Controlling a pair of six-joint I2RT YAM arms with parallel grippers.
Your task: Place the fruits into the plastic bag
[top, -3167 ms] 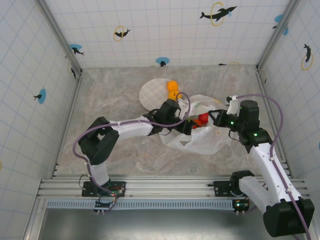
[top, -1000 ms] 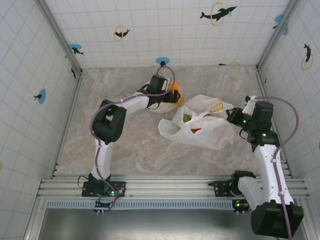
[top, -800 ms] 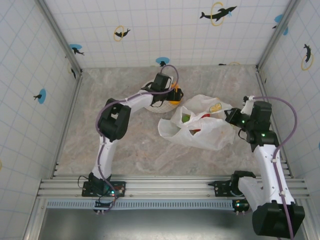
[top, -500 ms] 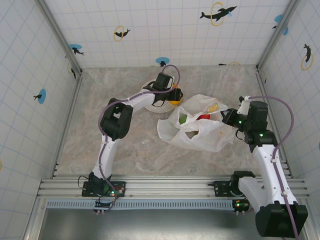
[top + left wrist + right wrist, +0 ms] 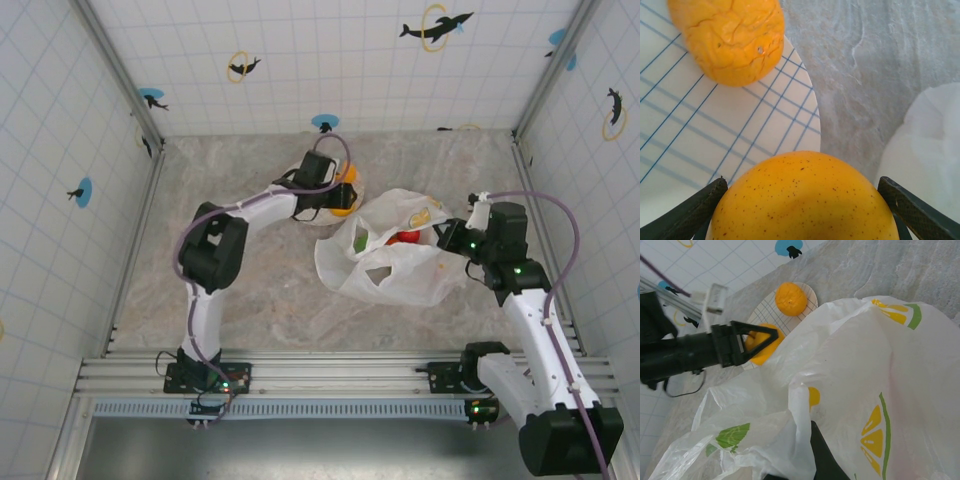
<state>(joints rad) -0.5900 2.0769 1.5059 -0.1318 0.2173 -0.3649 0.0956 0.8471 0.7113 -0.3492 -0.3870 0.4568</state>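
Half an orange shows, gripped by left claw; right claw, mostly buried, pinches plastic bag.

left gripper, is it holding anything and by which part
The left gripper holds the smooth orange fruit by its opposite sides, one finger on each, over the plate.

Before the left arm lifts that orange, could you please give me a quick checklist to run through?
1. Left end effector closed around the near orange: ok.
2. Other orange on the plate clear of the fingers: ok.
3. Right end effector pinching the plastic bag edge: ok.
4. Its mouth open, red fruit visible inside: ok.
5. Grip firm enough to lift: cannot tell.
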